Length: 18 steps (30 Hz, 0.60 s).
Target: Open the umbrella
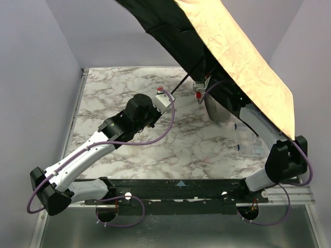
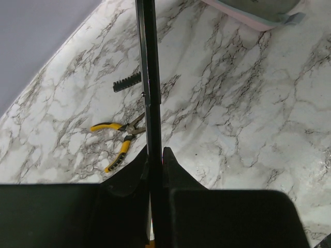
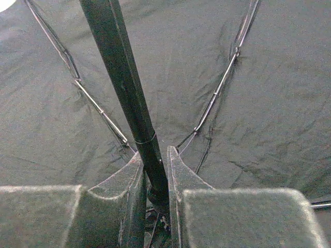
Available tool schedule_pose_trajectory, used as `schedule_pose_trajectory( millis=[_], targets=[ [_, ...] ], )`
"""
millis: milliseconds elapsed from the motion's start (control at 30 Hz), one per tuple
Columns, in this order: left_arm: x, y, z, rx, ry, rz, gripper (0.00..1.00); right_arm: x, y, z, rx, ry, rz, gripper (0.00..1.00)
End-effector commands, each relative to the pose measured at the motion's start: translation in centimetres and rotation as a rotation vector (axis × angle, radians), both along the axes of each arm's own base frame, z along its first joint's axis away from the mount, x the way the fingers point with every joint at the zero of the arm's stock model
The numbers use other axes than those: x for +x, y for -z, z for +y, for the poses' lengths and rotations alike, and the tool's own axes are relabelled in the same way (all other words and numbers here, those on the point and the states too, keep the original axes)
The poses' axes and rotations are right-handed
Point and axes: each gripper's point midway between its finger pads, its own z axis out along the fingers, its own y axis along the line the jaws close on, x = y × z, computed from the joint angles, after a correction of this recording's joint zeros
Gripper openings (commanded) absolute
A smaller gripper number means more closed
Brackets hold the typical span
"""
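The umbrella (image 1: 243, 57) is spread open and tilted over the table's back right, peach-beige outside, black lining underneath. Its slim black shaft (image 1: 181, 85) runs down-left from the canopy. My left gripper (image 1: 166, 95) is shut on the shaft's lower part, which shows in the left wrist view (image 2: 150, 77) running between the fingers (image 2: 173, 168). My right gripper (image 3: 154, 160) is shut on the shaft (image 3: 121, 77) near the runner, under the black lining (image 3: 258, 103) with thin ribs (image 3: 220, 90). In the top view the right gripper is hidden under the canopy. The handle knob is not in view.
Yellow-handled pliers (image 2: 121, 142) and a black bit strip (image 2: 126, 81) lie on the marble table (image 1: 119, 98). A grey-and-pink object (image 2: 253, 13) lies right of the table's middle, by the canopy's lower edge. A clear plastic box (image 1: 252, 144) sits at the right. Grey walls enclose the table.
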Motion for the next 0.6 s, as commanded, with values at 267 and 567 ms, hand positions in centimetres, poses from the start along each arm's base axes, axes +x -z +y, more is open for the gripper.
schedule_pose_trajectory(
  millis=[267,567],
  targets=[
    [-9.5,9.7,5.4,0.348,0.201,0.38,0.0,1.4,-11.1,-21.8,0.361,0.674,-0.312,0.18],
    [-10.4,11.1,5.8,0.356,0.216,0.418,0.0,1.3,-11.8,-24.2,0.382,0.728,-0.347,0.19]
  ],
)
